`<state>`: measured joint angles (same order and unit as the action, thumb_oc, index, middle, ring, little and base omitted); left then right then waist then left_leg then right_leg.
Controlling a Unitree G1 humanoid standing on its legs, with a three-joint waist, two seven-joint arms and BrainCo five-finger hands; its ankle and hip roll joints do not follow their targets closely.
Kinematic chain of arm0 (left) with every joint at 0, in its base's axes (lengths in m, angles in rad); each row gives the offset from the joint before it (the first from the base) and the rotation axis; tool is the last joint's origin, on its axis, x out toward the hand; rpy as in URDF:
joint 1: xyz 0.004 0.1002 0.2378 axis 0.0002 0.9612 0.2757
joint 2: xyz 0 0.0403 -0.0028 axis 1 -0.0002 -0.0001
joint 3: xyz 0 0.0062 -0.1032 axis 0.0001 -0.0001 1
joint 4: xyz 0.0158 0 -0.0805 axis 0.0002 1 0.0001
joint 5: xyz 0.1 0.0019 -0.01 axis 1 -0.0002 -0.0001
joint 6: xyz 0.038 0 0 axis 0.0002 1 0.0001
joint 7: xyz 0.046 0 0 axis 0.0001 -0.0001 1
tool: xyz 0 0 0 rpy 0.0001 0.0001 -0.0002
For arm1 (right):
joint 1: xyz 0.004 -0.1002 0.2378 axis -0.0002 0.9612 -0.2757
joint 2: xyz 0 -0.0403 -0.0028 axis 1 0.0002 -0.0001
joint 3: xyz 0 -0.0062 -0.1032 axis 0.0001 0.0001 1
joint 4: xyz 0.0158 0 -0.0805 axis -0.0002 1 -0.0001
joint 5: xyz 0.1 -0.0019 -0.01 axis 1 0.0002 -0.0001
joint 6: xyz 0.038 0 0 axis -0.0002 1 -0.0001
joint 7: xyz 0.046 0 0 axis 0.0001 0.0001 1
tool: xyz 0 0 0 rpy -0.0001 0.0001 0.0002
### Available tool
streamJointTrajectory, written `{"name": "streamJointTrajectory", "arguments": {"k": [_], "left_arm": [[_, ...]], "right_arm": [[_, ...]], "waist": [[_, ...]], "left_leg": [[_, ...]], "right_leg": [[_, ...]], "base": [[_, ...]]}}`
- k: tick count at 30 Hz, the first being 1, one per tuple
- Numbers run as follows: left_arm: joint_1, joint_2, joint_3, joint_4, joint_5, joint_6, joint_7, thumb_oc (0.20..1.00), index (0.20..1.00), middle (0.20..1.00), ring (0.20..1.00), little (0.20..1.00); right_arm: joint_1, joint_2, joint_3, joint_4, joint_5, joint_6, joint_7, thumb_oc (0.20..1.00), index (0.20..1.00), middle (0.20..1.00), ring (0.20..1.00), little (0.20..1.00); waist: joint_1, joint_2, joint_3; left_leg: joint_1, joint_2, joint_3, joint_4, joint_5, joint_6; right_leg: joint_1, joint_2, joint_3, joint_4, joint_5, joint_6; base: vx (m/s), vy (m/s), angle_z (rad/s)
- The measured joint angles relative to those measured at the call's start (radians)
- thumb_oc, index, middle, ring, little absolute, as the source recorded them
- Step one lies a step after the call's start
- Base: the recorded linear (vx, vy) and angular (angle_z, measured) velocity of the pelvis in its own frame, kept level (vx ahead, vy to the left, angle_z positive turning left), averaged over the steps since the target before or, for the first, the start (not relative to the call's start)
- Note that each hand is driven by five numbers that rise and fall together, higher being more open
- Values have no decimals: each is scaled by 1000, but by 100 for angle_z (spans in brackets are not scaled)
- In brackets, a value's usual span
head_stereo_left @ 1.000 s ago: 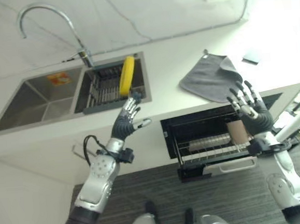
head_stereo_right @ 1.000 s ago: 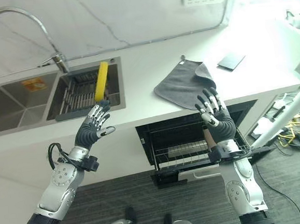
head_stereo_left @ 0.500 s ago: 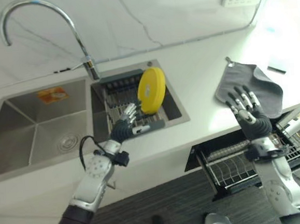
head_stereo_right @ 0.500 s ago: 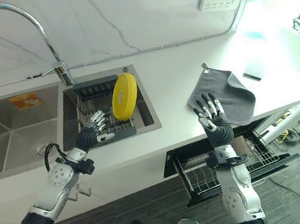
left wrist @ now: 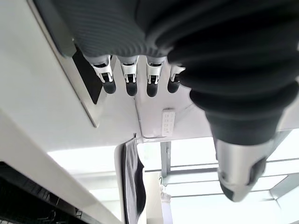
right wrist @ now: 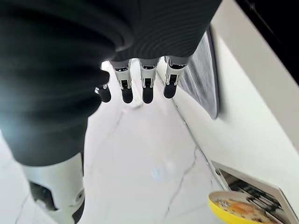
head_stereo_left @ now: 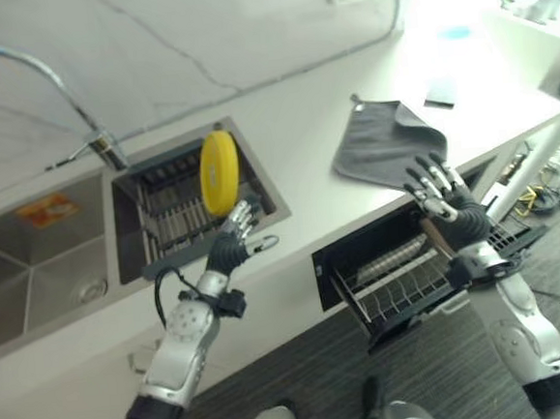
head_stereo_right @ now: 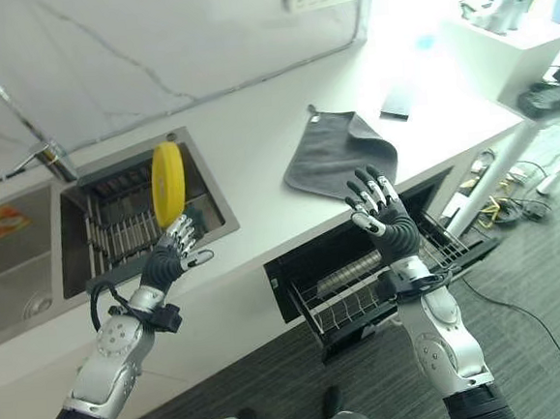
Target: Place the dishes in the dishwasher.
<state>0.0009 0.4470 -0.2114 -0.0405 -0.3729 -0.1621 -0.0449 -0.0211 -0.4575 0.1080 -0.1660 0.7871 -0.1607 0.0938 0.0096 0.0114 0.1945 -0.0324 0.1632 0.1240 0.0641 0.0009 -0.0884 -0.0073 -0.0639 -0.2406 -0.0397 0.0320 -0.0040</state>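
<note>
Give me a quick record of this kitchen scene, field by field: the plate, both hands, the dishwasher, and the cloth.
plate: yellow plate standing on edge in the sink rack
left hand: left hand open, raised by the sink's front edge, holding nothing
right hand: right hand open, raised above the dishwasher, holding nothing
dishwasher: dishwasher under the counter, wire rack pulled out
cloth: grey cloth lying on the counter

Sink (head_stereo_left: 33,277) at counter's left; rack (head_stereo_left: 179,222) in its right basin, plate (head_stereo_left: 217,172) upright in rack. Cloth (head_stereo_left: 383,143) on counter, right. Dishwasher (head_stereo_left: 411,267) open below cloth.
</note>
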Motion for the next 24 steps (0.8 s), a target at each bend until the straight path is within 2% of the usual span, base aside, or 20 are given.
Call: {"name": "streamJointTrajectory", "arguments": {"k": [2, 3, 4, 7, 10, 11, 13, 19, 24], "left_arm": [[-8, -2, -3, 4, 0, -6, 0, 1000, 1000, 1000, 1000, 1000], [-17, -4, -11, 4, 0, -12, 2, 1000, 1000, 1000, 1000, 1000], [-23, -8, -14, 4, 0, -20, 2, 1000, 1000, 1000, 1000, 1000], [-12, -2, -12, 1, 0, -23, 7, 1000, 1000, 1000, 1000, 1000], [18, -2, -12, 1, 0, -25, 6, 1000, 1000, 1000, 1000, 1000], [31, -2, -12, -4, 0, -26, 3, 1000, 1000, 1000, 1000, 1000], [39, -2, -10, -28, 0, -26, 3, 1000, 1000, 1000, 1000, 1000], [38, -4, -6, -40, 1, -36, 2, 1000, 1000, 1000, 1000, 1000], [40, -3, 7, -42, 1, -65, 11, 1000, 1000, 1000, 1000, 1000]], "right_arm": [[5, -5, -3, -5, -21, 2, 7, 1000, 1000, 1000, 1000, 1000], [19, -15, -4, -21, -21, 2, 8, 1000, 1000, 1000, 1000, 1000], [30, -26, -4, -38, -21, 3, 12, 1000, 1000, 1000, 1000, 1000], [46, -16, -3, -43, -23, 23, 42, 1000, 1000, 1000, 1000, 1000], [45, -4, 2, -41, -23, 23, 48, 1000, 1000, 1000, 1000, 1000], [43, 14, 3, -41, -23, 24, 49, 1000, 1000, 1000, 1000, 1000], [19, 26, 26, -42, -23, 25, 40, 1000, 1000, 1000, 1000, 1000], [-8, 23, 37, -40, -32, 26, 31, 1000, 1000, 1000, 1000, 1000], [-31, 18, 66, -39, -32, 44, 29, 1000, 1000, 1000, 1000, 1000]], "waist": [[-21, 12, -5], [-36, 33, -8], [-33, 47, -8], [-24, 28, -13], [-5, 44, -20], [14, 38, -30], [31, 34, -31], [34, 31, -31], [65, 9, -53]], "left_leg": [[1, 58, 62, -47, 2, -3], [-1, 61, 77, -50, -1, 1], [-1, 61, 64, -65, 4, -1], [13, 19, 77, -87, 19, -10], [57, -15, 80, -131, 72, 1], [77, -32, 78, -148, 96, 9], [91, -38, 76, -149, 98, 11], [98, -26, 75, -151, 86, 6], [88, -25, 62, -156, 88, 3]], "right_leg": [[13, -5, -32, -7, 17, 11], [19, -3, -47, -6, 22, 19], [15, 1, -40, -1, 31, 33], [3, -52, -44, 22, 25, 65], [40, -79, -47, 2, 36, 91], [74, -84, -54, -44, 62, 115], [91, -85, -64, -48, 65, 119], [105, -81, -74, -48, 45, 130], [104, -81, -80, -48, 41, 117]], "base": [[126, 119, -28], [128, 100, -12], [104, 75, -15], [97, 51, -6], [75, 5, 11], [63, -9, 9], [21, -12, 9], [-13, -18, 5], [22, -20, 6]]}}
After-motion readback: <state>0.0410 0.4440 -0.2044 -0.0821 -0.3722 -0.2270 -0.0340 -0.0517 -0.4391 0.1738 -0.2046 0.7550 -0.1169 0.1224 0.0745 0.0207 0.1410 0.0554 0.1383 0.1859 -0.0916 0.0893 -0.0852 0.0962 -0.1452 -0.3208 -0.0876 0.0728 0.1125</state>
